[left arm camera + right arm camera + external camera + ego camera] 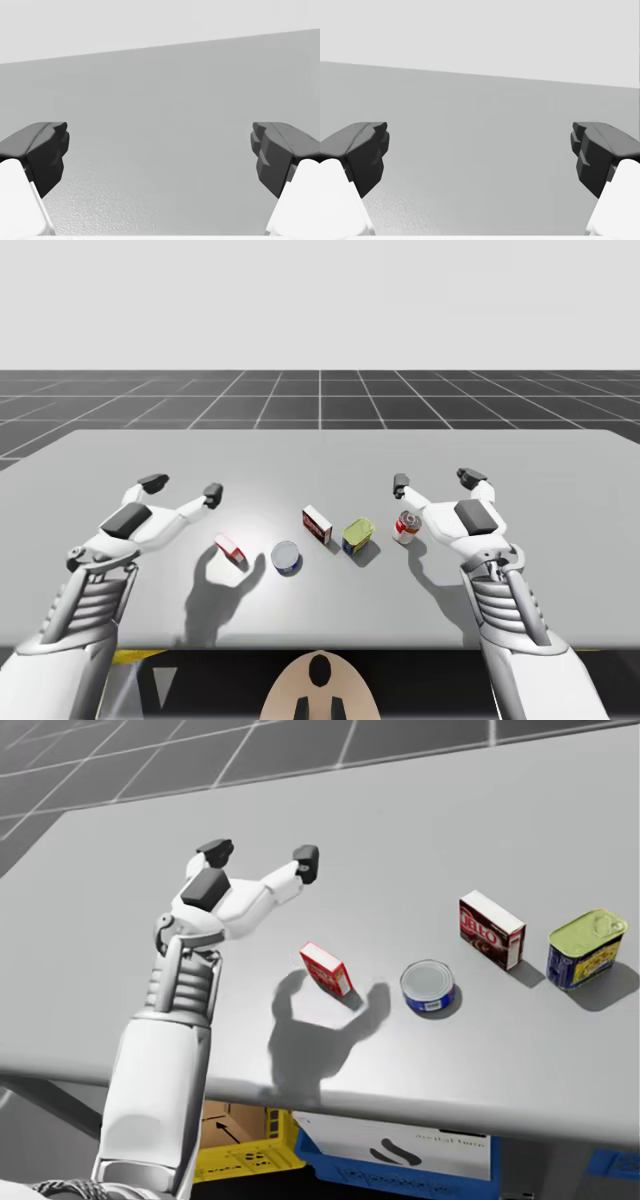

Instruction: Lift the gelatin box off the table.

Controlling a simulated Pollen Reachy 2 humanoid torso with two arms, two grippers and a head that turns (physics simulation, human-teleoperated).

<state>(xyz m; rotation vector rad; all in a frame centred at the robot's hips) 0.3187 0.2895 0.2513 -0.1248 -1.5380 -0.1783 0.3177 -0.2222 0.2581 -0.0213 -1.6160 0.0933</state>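
Note:
The gelatin box (231, 550) (326, 969) is a small red box with a white edge, lying on the grey table (320, 455) left of the middle. My left gripper (182, 488) (260, 857) hovers open above the table, behind and to the left of the box and apart from it. In the left wrist view, bare tabletop lies between the left gripper's (160, 160) dark fingertips. My right gripper (435, 481) (480, 160) hangs open over the table's right side, with nothing between its fingers.
In a row right of the red box are a flat blue can (286, 559) (428, 986), a dark red box with a white end (317, 526) (491, 929), a blue tin with a yellow-green lid (358, 536) (586, 949) and a red-and-white can (406, 527) under my right gripper.

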